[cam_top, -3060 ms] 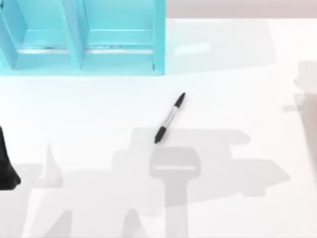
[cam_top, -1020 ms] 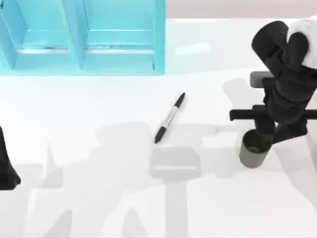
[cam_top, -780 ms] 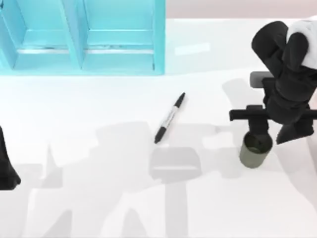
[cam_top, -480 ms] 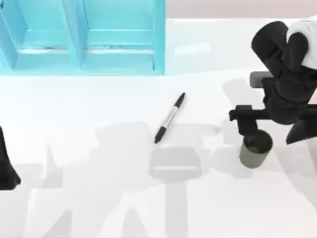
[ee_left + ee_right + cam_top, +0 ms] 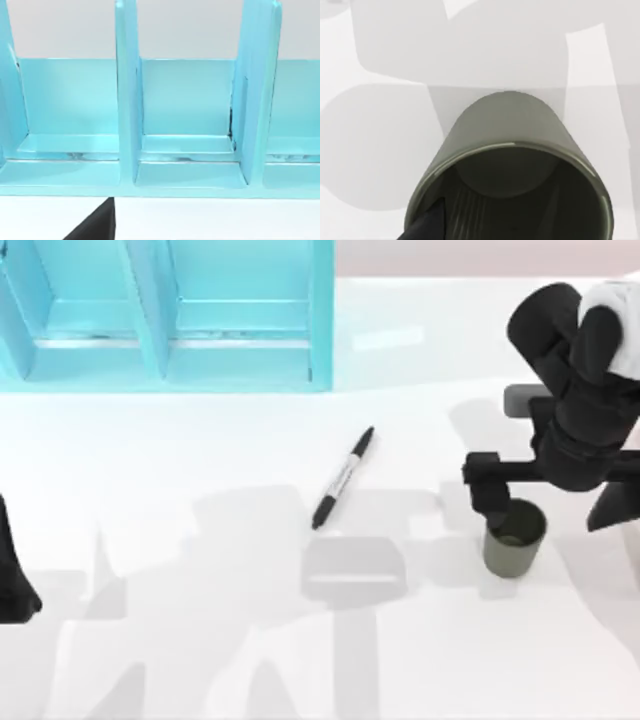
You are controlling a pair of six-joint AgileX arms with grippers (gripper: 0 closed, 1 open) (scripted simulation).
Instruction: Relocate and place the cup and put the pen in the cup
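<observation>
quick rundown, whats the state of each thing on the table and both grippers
cup: upright, open end up, nothing inside, at the table's right.
pen: lying flat mid-table, cap on, apart from the cup.
right gripper: open, straddling the cup.
left gripper: parked at the left edge.
shelf: standing, compartments empty.

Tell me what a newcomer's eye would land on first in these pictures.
First, the black right gripper at the table's right side, its fingers spread wide above the olive-green cup standing upright there. Next, the pen lying slantwise near the table's middle, apart from the cup. Then the bright turquoise shelf along the far left edge, with the left arm parked at the left border.
</observation>
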